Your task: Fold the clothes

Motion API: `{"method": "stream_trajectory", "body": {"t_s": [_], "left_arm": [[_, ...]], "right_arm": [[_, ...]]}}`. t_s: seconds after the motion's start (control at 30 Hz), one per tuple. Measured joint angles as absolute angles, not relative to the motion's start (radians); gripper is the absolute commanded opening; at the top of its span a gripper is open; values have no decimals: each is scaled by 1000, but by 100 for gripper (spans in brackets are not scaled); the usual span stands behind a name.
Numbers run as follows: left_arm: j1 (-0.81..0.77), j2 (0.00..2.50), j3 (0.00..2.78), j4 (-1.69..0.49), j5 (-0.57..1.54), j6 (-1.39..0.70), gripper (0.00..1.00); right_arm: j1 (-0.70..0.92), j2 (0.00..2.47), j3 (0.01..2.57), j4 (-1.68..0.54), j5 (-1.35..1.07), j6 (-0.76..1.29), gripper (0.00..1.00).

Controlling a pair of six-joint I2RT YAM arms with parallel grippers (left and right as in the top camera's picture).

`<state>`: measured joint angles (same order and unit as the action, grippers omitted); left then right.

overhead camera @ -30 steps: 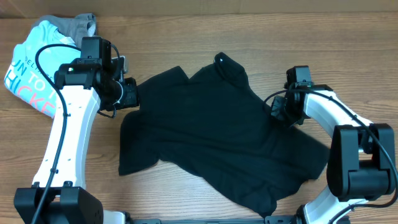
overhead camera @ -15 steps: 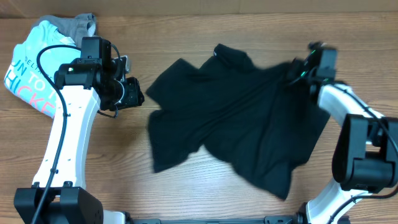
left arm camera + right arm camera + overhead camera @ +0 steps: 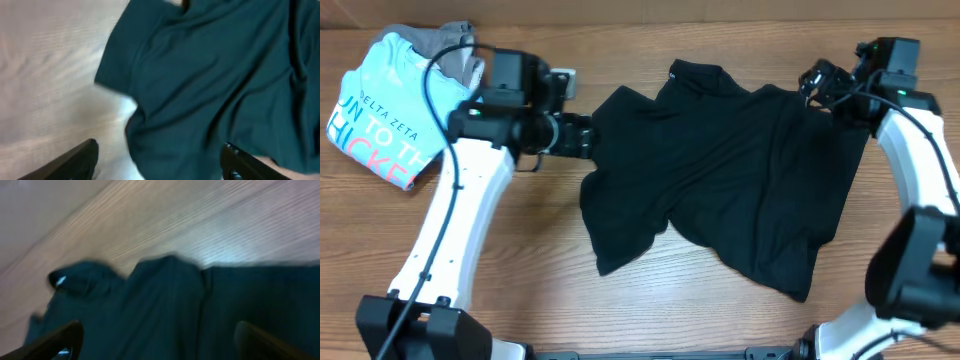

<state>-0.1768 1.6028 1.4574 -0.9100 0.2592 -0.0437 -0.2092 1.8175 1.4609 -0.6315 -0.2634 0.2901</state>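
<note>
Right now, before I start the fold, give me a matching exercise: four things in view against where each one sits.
Things:
1. black T-shirt
2. light blue T-shirt
3. grey garment
4. right gripper

Places:
a. far left corner, lettering up
b. at the far right edge of the black T-shirt
c. middle of the table, crumpled
d. peeking out behind the lettered shirt

Pairs: 1-c, 2-a, 3-d, 4-b

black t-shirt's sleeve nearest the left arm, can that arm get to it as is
Probably yes. The left gripper is open and right beside the black T-shirt. The sleeve lies flat on the wooden table just ahead of it, with nothing between them.
</note>
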Motion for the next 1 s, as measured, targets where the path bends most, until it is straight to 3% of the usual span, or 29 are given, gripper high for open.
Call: {"method": "stream_trajectory", "body": {"t_s": [0.33,0.5,0.63,0.77,0.8,0.93,1.0], "left_arm": [[-227,1782,1457,-906,112,-59,77],[-227,1947,1457,-870,117,-72,74],[-227,2038,1456,-855,128,-78,55],[-227,2087,1456,-853,135,-78,9],[-227,2093,1457,-849,134,-79,4],[-220,2097,1459,-863,128,-96,4],[-213,2097,1461,-885,94,-126,4]], "right_arm": [[-197,1409,1506,-1104,-326,287,100],[-196,1389,1493,-1286,-294,287,100],[-196,1404,1439,-1300,-267,287,100],[-198,1408,1365,-1271,-245,303,100],[-201,1410,1342,-1254,-241,312,100],[-230,1425,1240,-1176,-215,353,100],[-254,1434,1174,-1118,-200,375,92]]}}
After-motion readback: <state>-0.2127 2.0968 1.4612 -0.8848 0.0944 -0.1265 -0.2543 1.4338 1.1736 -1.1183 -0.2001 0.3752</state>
